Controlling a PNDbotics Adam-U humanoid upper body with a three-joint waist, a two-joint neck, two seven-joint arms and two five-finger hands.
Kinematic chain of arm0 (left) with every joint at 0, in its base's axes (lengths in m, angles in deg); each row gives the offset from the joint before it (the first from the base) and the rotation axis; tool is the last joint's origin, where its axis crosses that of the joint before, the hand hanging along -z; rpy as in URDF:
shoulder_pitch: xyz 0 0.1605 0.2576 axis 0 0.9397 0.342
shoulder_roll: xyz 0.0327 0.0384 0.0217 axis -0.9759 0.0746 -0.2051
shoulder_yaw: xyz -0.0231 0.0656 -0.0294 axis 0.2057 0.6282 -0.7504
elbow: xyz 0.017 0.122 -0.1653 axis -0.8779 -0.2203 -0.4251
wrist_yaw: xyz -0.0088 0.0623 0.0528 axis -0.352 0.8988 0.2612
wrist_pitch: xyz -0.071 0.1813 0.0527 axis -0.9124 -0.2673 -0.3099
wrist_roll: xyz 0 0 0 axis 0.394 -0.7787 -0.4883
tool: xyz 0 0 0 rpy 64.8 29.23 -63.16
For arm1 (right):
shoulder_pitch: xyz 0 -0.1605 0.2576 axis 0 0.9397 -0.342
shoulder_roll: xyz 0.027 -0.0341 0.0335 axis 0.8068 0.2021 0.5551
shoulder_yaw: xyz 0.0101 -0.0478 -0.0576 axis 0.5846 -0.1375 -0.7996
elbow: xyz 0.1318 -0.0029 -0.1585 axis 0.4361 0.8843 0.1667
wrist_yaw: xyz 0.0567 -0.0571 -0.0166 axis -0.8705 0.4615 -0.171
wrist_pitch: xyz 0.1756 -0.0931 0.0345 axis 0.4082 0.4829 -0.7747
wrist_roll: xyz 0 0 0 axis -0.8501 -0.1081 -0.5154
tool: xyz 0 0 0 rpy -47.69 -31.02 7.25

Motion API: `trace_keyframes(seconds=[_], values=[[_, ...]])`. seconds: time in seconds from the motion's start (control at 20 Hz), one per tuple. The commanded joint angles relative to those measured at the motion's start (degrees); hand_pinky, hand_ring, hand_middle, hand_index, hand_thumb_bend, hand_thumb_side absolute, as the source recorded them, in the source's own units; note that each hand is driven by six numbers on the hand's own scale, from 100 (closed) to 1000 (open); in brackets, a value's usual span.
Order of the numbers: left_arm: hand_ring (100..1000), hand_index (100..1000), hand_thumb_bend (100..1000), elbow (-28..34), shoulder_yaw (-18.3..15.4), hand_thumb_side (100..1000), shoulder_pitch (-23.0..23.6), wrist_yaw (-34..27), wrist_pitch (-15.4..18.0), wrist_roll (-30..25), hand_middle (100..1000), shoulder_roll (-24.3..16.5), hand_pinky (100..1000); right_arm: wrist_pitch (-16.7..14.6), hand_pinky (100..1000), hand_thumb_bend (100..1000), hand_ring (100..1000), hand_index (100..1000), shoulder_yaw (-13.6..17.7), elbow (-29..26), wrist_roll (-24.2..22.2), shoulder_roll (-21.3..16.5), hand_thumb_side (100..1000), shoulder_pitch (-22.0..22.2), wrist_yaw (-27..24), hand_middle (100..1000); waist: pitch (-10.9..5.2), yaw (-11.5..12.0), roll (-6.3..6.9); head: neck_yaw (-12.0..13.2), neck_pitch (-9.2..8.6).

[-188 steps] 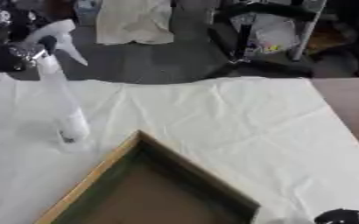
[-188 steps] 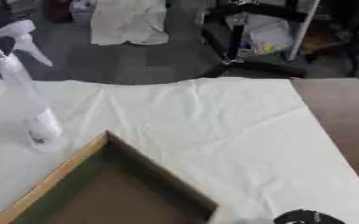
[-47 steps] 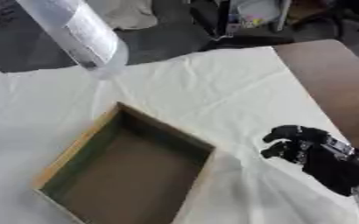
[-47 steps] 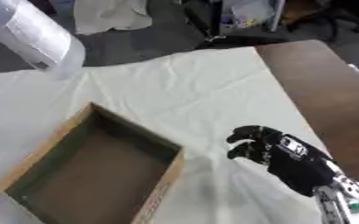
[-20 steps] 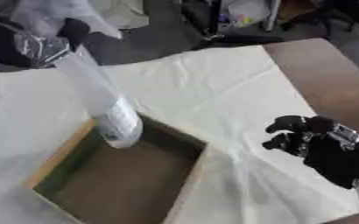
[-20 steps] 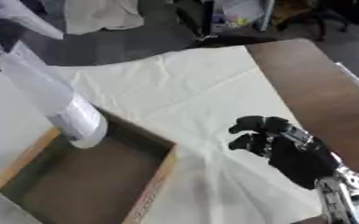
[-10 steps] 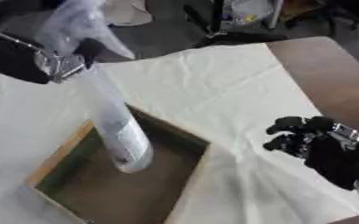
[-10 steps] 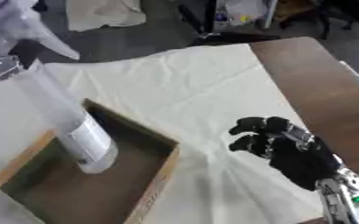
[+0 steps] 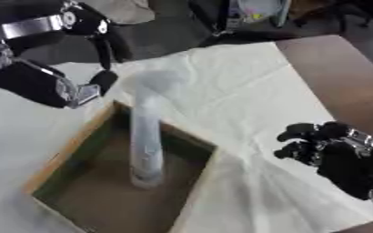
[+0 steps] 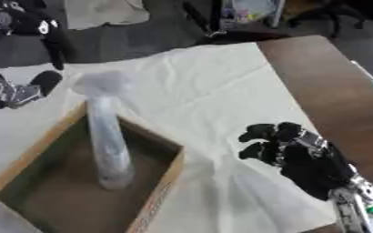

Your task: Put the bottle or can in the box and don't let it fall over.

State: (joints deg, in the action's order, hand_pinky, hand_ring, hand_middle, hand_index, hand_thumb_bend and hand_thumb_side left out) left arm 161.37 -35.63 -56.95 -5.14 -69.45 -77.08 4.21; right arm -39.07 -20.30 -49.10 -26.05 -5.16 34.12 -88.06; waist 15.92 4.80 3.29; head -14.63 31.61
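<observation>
**Bottle upright in the box, left hand open beside it**

You have the table (image 9: 333, 68) before you, brown wood bare at 2 o'clock, the rest under a creased white cloth (image 9: 237, 95).

On the cloth at 7 o'clock lies the box (image 9: 199, 170), a shallow tray with pale wooden walls and a dark green inside, set cornerwise so one corner points to 12 o'clock.

Your left hand (image 9: 42, 86) hangs at 10 o'clock, above the box's far left wall. Its fingers are bent down toward the thumb, the thumb and a finger parted, and nothing lies between them. It is just beside the top of the bottle; whether a fingertip still touches the spray head is too blurred to tell.

Your right hand (image 10: 301, 157) hovers at 4 o'clock over the cloth, well apart from the box, its fingers loosely curled upward and holding nothing.

The spray bottle (image 9: 146, 141), clear and tall, stands inside the box with its base on the floor, near the middle and toward the far side. It leans only slightly, its whitish head (image 10: 102, 84) rising above the box rim.
</observation>
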Motion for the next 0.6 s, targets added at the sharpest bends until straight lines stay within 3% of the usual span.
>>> trace_keyframes(seconds=[0.05,0.35,0.6], values=[[674,781,100,-0.45,-0.55,229,-0.57,1.48,0.78,-1.61,695,-0.51,817,0.31,878,100,718,837,-0.11,-1.31,-0.07,-0.31,866,-0.48,0.65,770,-0.68,0.11,-0.24,0.12,-0.2],[725,815,100,-0.32,-1.19,256,-0.29,1.17,1.24,-2.36,748,-0.65,846,-0.02,879,100,719,838,-0.17,-1.31,-0.18,-0.42,856,-0.38,0.63,770,-0.76,0.43,-0.37,0.21,-0.19],[712,811,100,0.67,-2.29,294,-0.12,-0.36,0.74,-1.11,737,-1.13,842,-0.09,878,100,718,837,-0.16,-1.31,-0.19,-0.68,831,-0.43,-0.12,770,-1.08,0.57,-0.43,0.01,0.0]])
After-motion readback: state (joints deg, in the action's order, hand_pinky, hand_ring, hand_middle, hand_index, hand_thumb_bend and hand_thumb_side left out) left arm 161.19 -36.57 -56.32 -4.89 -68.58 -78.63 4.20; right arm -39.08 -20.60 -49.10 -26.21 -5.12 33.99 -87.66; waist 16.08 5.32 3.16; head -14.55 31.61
